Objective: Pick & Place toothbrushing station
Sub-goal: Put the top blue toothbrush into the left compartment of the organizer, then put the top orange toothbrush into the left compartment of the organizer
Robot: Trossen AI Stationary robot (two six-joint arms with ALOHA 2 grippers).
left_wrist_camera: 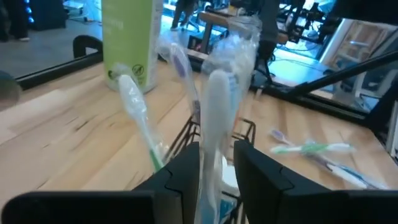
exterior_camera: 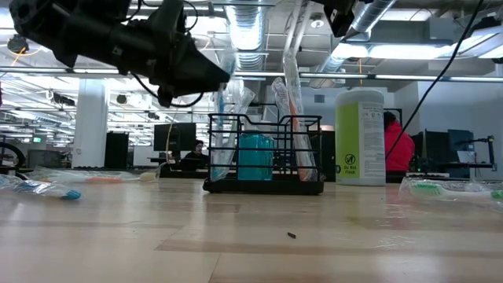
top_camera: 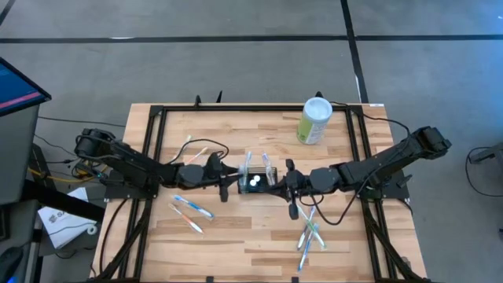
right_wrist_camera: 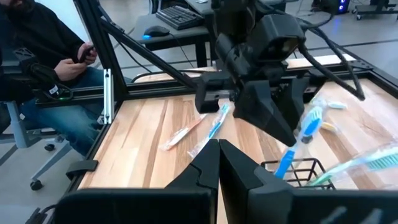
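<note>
The black wire caddy (top_camera: 253,182) stands on its base at the table's middle. It holds a teal cup (exterior_camera: 255,157) and several wrapped toothbrushes standing upright. My left gripper (top_camera: 233,180) is at the caddy's left side, part open around one wrapped toothbrush (left_wrist_camera: 216,106) with a white and blue head. In the low view it (exterior_camera: 222,79) hangs above the caddy's (exterior_camera: 263,187) left end. My right gripper (top_camera: 284,184) is shut and empty just right of the caddy, raised above the table; its closed fingers (right_wrist_camera: 219,163) point toward the left arm. My left gripper has the wrapped toothbrush loose between its two parted fingers (left_wrist_camera: 185,174), at the shaft below the head (left_wrist_camera: 215,163). The fingers come level from the table's left and lie across the brush. The brush stands upright, head up, its lower end down in the caddy.
A pale-green canister (top_camera: 316,120) stands at the back right. Loose wrapped toothbrushes lie left of the caddy (top_camera: 191,207), behind it to the left (top_camera: 194,150), and at the front right (top_camera: 310,232). A seated person (right_wrist_camera: 37,68) shows beyond the table.
</note>
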